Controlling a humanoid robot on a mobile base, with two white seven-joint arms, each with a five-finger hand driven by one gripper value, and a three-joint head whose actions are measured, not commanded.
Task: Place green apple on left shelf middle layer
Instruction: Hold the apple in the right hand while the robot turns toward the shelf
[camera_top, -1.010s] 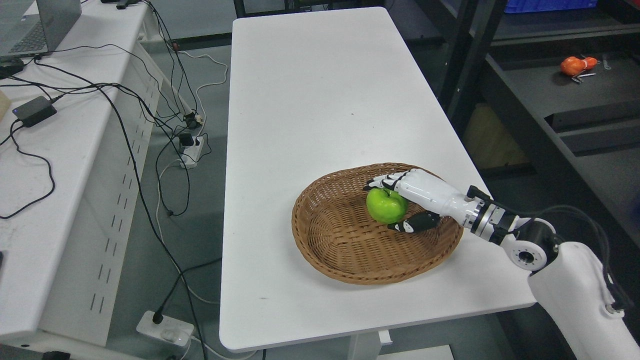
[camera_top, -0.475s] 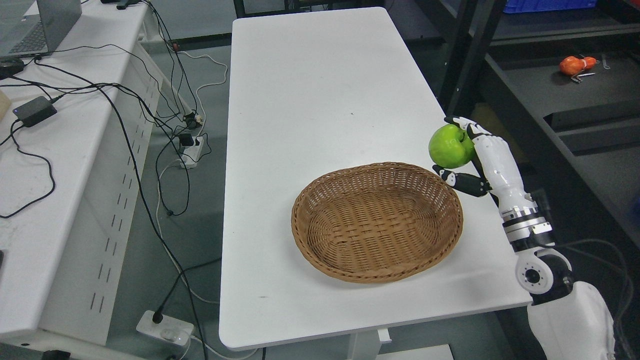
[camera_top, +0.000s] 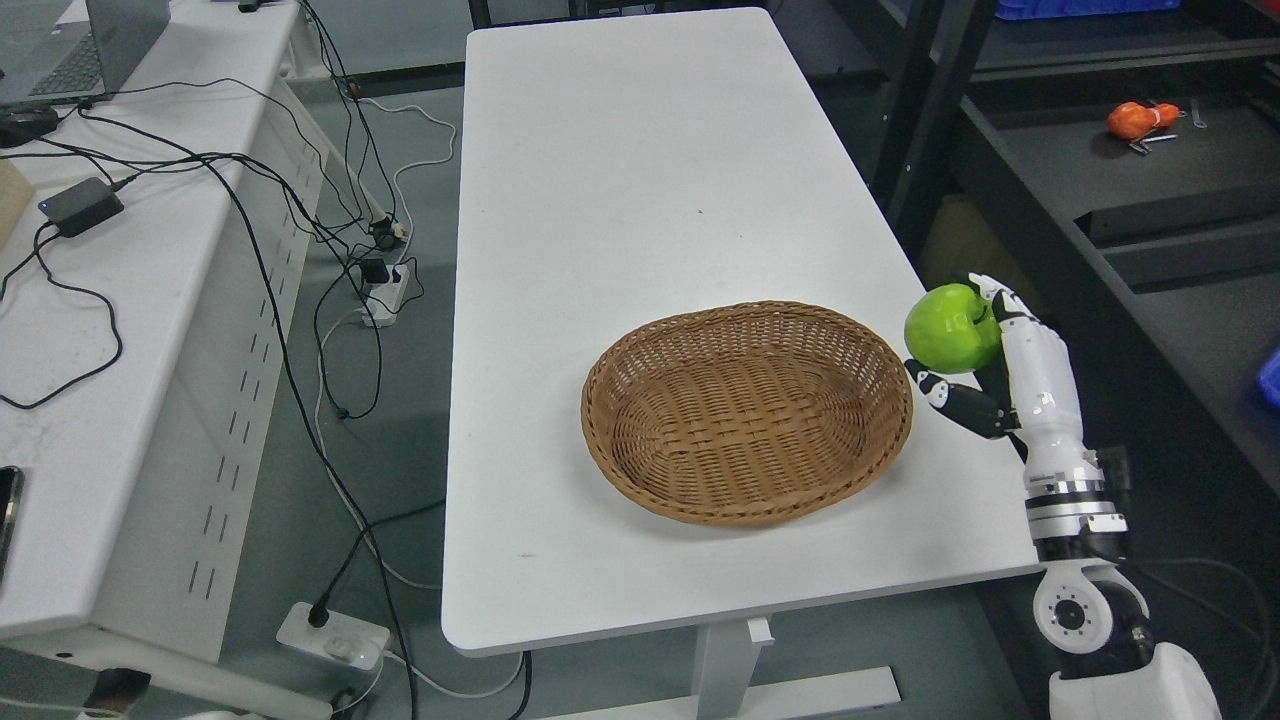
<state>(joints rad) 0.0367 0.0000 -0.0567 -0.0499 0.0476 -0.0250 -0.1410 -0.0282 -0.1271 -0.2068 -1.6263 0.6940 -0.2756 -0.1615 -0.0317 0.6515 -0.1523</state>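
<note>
Robot hand holds a green apple.
The right hand (camera_top: 985, 365) pinches the green apple (camera_top: 950, 328), at three o'clock from the basket (camera_top: 745, 412).

The green apple (camera_top: 944, 327) hides the curled fingers of the right hand (camera_top: 1010, 365) behind it. The right arm is cut off at the near right corner. The laptop (camera_top: 85, 45) at far left runs off the edge, and the orange object (camera_top: 1132, 119) on the right shelf (camera_top: 1180, 230) is too small to identify

One green apple (camera_top: 945, 328), one wicker basket (camera_top: 747, 411), two white tables (camera_top: 640, 200), perhaps one orange toy (camera_top: 1133, 118).
</note>
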